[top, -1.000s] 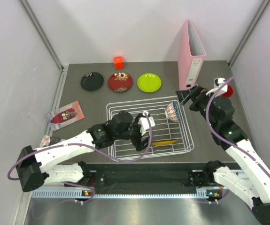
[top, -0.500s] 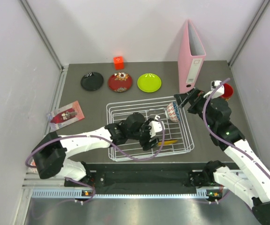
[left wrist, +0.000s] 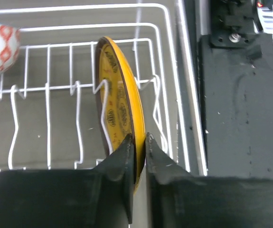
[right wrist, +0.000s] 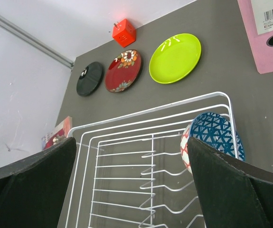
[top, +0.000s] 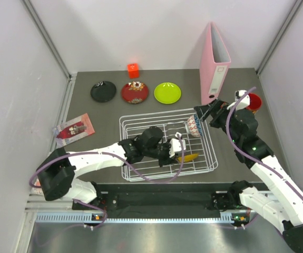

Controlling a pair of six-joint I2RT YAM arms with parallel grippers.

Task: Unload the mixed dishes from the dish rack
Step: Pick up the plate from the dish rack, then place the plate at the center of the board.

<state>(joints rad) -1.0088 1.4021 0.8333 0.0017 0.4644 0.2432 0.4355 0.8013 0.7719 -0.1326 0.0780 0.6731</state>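
Note:
A gold patterned plate [left wrist: 118, 102] stands on edge between the dividers of the white dish rack [top: 210, 158], near its front right. My left gripper [left wrist: 137, 142] is shut on this plate's near rim, one finger on each face. The same plate [top: 189, 157] shows as a yellow sliver in the top view. A blue-white patterned bowl [right wrist: 212, 137] lies on its side at the rack's back right corner. My right gripper [right wrist: 131, 161] hangs open above the rack, its right finger close beside the bowl. Black [top: 103, 91], dark red [top: 134, 92] and lime green [top: 167, 93] plates lie on the table behind the rack. A red cup [top: 254, 101] sits far right.
A pink binder [top: 214, 63] stands upright at the back right. An orange-red cube [top: 133, 69] sits by the back wall. A printed card [top: 75, 129] lies left of the rack. The table's black front edge [left wrist: 240, 118] runs just beyond the rack's front side.
My left gripper reached further right along the rack and shut on the gold plate's rim. The plate still stands in the rack. The right gripper crept a little toward the bowl.

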